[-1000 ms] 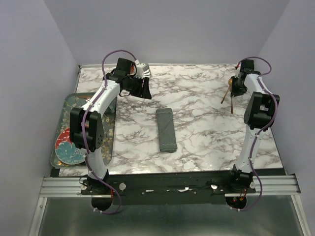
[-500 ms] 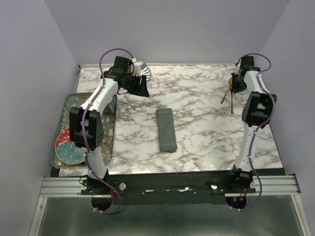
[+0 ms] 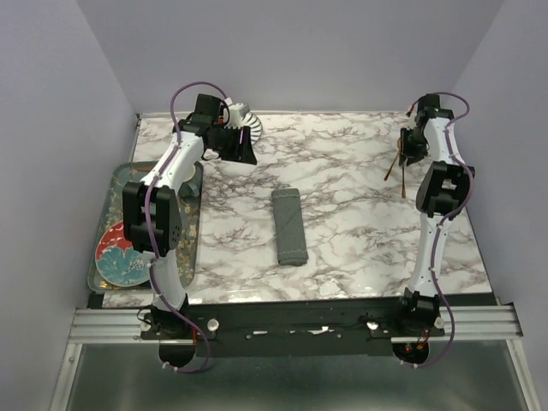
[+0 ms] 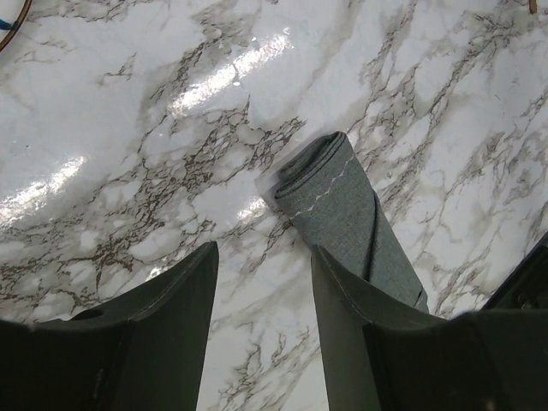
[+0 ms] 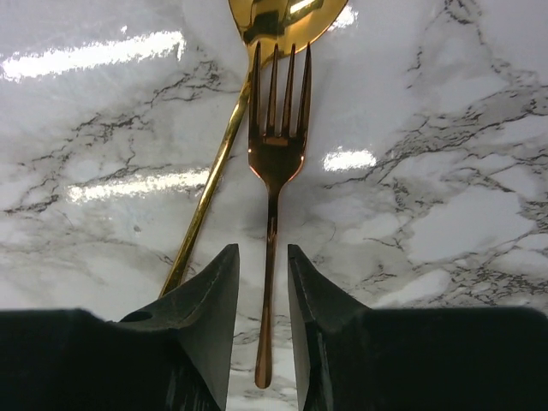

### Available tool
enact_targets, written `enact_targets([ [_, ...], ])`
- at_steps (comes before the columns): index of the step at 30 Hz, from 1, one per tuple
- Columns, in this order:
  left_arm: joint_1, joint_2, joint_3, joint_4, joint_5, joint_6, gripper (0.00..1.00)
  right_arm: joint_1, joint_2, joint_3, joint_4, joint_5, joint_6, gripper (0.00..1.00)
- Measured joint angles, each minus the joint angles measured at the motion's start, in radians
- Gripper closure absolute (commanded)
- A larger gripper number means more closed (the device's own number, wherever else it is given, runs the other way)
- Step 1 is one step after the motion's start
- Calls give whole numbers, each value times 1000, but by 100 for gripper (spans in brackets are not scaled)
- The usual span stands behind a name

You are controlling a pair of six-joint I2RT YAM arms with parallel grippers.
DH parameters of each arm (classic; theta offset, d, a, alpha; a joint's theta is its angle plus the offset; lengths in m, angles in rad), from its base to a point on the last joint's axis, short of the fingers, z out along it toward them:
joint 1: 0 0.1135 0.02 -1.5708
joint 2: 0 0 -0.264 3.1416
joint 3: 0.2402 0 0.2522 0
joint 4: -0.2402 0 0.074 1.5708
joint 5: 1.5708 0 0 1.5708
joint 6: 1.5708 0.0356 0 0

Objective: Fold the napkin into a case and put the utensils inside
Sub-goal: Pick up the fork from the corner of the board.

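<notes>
Here, right claw (image 5: pixel 263 282) astride fork (image 5: pixel 276 154) handle, case (image 3: pixel 289 226) folded

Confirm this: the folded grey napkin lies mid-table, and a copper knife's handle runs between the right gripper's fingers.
Not quite: it is a copper fork, not a knife. The right wrist view shows its tines, its handle between the fingers of the right gripper, a gold spoon beside it. The folded grey napkin does lie in the middle of the table.

1. We lose part of the spoon (image 5: pixel 282 21) bowl past the right wrist view's top edge.
2. The case (image 4: pixel 342 214) slips behind a finger of the left hand (image 4: pixel 264 250).
3. From above, the utensils (image 3: pixel 394 167) look too small for us to separate.
</notes>
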Motion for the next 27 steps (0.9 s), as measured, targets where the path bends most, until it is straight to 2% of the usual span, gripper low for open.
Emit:
enact_targets([
  [11,5,28,16,-2,3,-21,43,-2,15,38,-98,-13,8,62],
  [14,11,28,17,-3,4,-22,43,-6,16,41,-105,-27,11,55],
  [20,27,28,16,-2,4,-28,43,-18,13,-23,-114,-29,8,55],
  [23,28,28,16,-2,5,-34,43,-18,-5,-56,-116,-29,5,60],
  [24,29,28,16,-2,5,-36,43,-19,-8,-61,-115,-29,2,69],
  [26,32,27,16,-1,5,-37,43,-19,-13,-72,-116,-29,-3,73],
  [27,32,27,15,-1,5,-37,43,-19,-17,-79,-116,-26,-5,79],
])
